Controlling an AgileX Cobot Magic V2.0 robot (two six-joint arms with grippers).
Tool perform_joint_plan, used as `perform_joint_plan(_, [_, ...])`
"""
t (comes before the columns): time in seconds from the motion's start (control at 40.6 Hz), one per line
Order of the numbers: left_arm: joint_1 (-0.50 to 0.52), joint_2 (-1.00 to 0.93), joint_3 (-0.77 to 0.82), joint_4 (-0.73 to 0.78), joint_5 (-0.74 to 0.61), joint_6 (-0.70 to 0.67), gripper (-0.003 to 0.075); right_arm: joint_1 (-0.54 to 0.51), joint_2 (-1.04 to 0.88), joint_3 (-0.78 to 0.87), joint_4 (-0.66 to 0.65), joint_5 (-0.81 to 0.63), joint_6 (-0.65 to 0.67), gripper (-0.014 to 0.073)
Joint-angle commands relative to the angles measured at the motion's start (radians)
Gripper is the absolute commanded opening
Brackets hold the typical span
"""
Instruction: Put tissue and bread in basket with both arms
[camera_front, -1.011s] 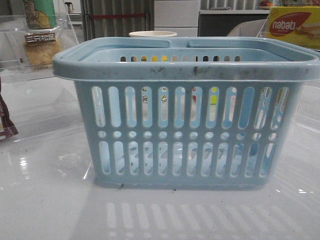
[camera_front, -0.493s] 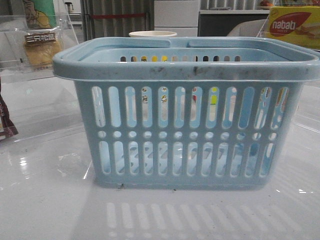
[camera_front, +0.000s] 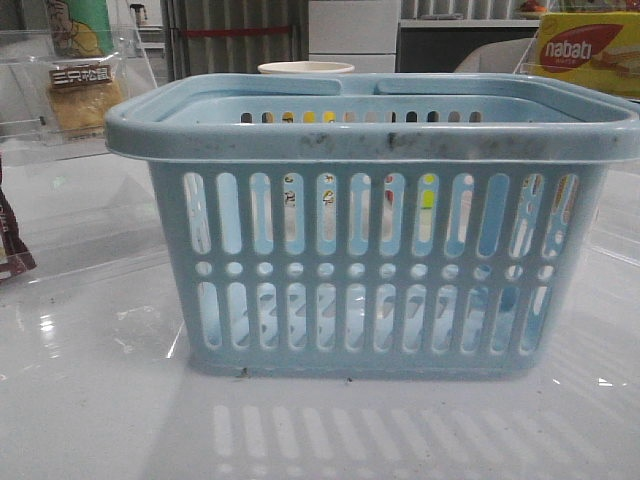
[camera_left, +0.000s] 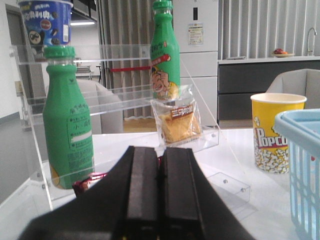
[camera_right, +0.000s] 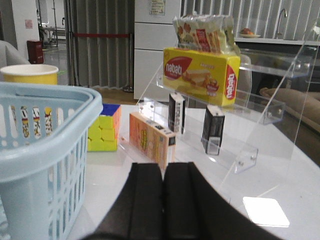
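while the basket (camera_front: 370, 250) fills the middle of the front view on the glossy white table (camera_front: 90, 410), the things to its left sit on a clear acrylic shelf (camera_left: 30, 150): a green bottle (camera_left: 67, 125) stands on the lower level with a red-edged packet (camera_left: 90, 179) at its foot, a second green bottle (camera_left: 165, 55) stands on the upper step, and the bread (camera_left: 180, 121), in its clear wrapper with a brown label, leans upright on the lower ledge just below that second bottle. the left gripper (camera_left: 159, 195) points toward the bread with its two black fingers pressed flat together, holding nothing. further right in that view a yellow popcorn cup (camera_left: 274, 132) stands near the basket's rim. nothing can be made out lying inside the basket from the front, only colours showing through the slots. on the basket's right side, the right wrist view shows a rubik's cube (camera_right: 104, 127) on the table just past the basket, then an orange carton (camera_right: 152, 140) beside it. the right gripper (camera_right: 163, 200) is likewise closed tight on itself, empty, aimed at a second clear shelf (camera_right: 250, 150). on that shelf's lower step stand two small dark packs; the nearer one, the tissue (camera_right: 213, 129), is upright, with the other dark pack (camera_right: 177, 113) just beside it. above them rests a yellow nabati box (camera_right: 200, 75) with a snack bag (camera_right: 205, 32) behind it.
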Motion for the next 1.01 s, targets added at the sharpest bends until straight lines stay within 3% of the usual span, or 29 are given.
perform_joint_plan(0.0, [0.001, -0.015, -0.105, -0.008, -0.067, -0.010, 0.0092, 0.003, -0.019, -0.127, -0.003, -0.025, 0.001, 0.0027])
perform_joint_plan(0.345, [0.001, 0.173, -0.561, -0.010, 0.288, -0.010, 0.0092, 0.003, 0.147, -0.497, -0.003, 0.298, 0.001, 0.0027])
perform_joint_plan(0.493, [0.001, 0.305, -0.710, -0.093, 0.428, -0.010, 0.0092, 0.003, 0.269, -0.610, -0.003, 0.426, 0.001, 0.0027])
perform_joint_plan(0.641, [0.001, 0.407, -0.751, -0.130, 0.466, -0.010, 0.0092, 0.003, 0.378, -0.650, -0.003, 0.515, 0.001, 0.0027])
perform_joint_plan(0.986, [0.001, 0.566, -0.677, -0.105, 0.497, -0.010, 0.0092, 0.003, 0.576, -0.650, -0.003, 0.605, 0.001, 0.0027])
